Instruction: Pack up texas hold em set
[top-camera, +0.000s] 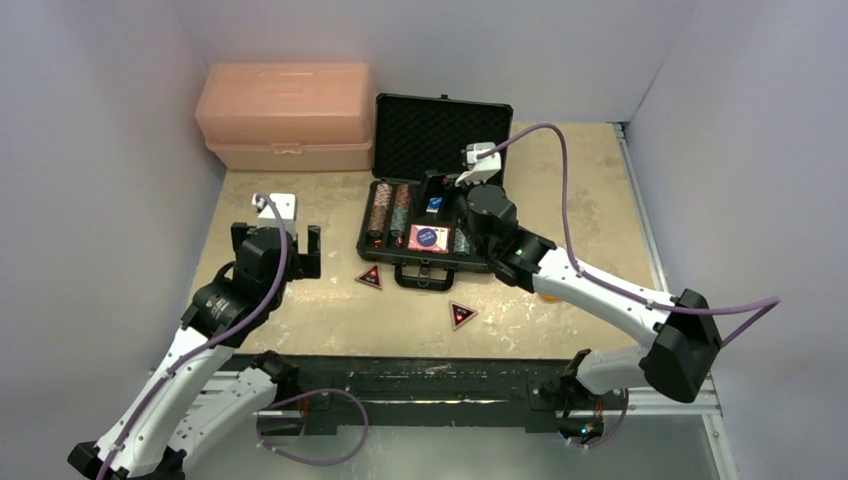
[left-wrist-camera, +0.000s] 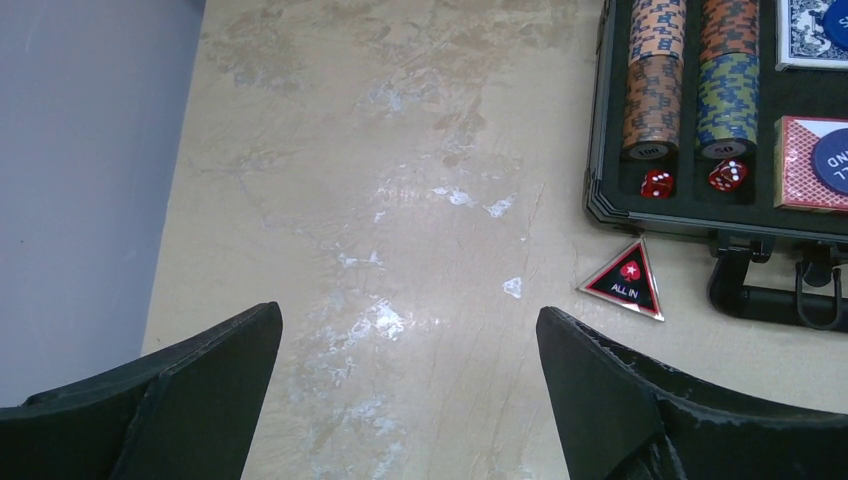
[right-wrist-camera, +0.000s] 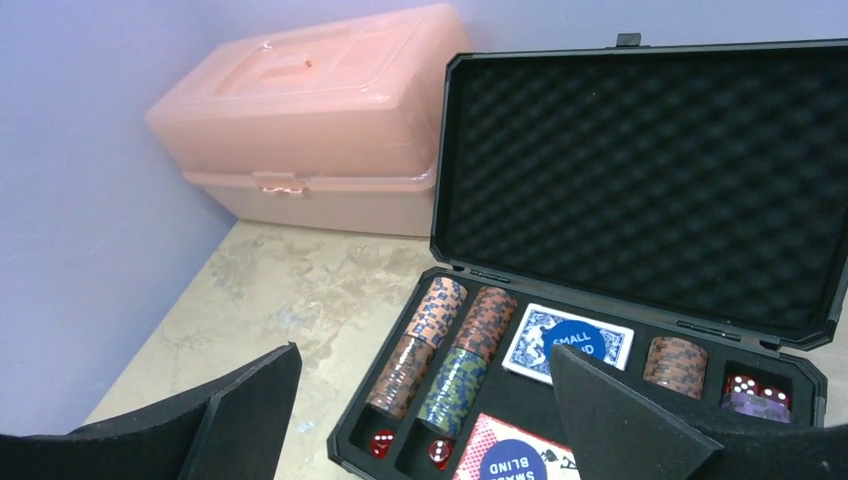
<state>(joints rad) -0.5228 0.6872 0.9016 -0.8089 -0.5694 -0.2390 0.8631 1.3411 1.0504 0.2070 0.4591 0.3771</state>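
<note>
The black case (top-camera: 392, 255) lies open at mid table, its foam lid (top-camera: 440, 130) upright. Chip stacks (top-camera: 388, 212), a blue card deck (top-camera: 434, 204), a red card deck (top-camera: 428, 238) and red dice (left-wrist-camera: 657, 183) sit in its tray. Two red triangular buttons lie on the table in front: one (top-camera: 370, 278) by the handle (top-camera: 425, 278), one (top-camera: 462, 315) nearer me. My left gripper (top-camera: 277, 255) is open and empty over bare table, left of the case. My right gripper (top-camera: 445, 190) is open and empty above the tray; its view shows the chips (right-wrist-camera: 450, 340) between the fingers.
A salmon-pink plastic box (top-camera: 288, 115) stands at the back left, next to the case lid. A small orange object (top-camera: 548, 296) is partly hidden under my right arm. Walls close in the table on the left, back and right.
</note>
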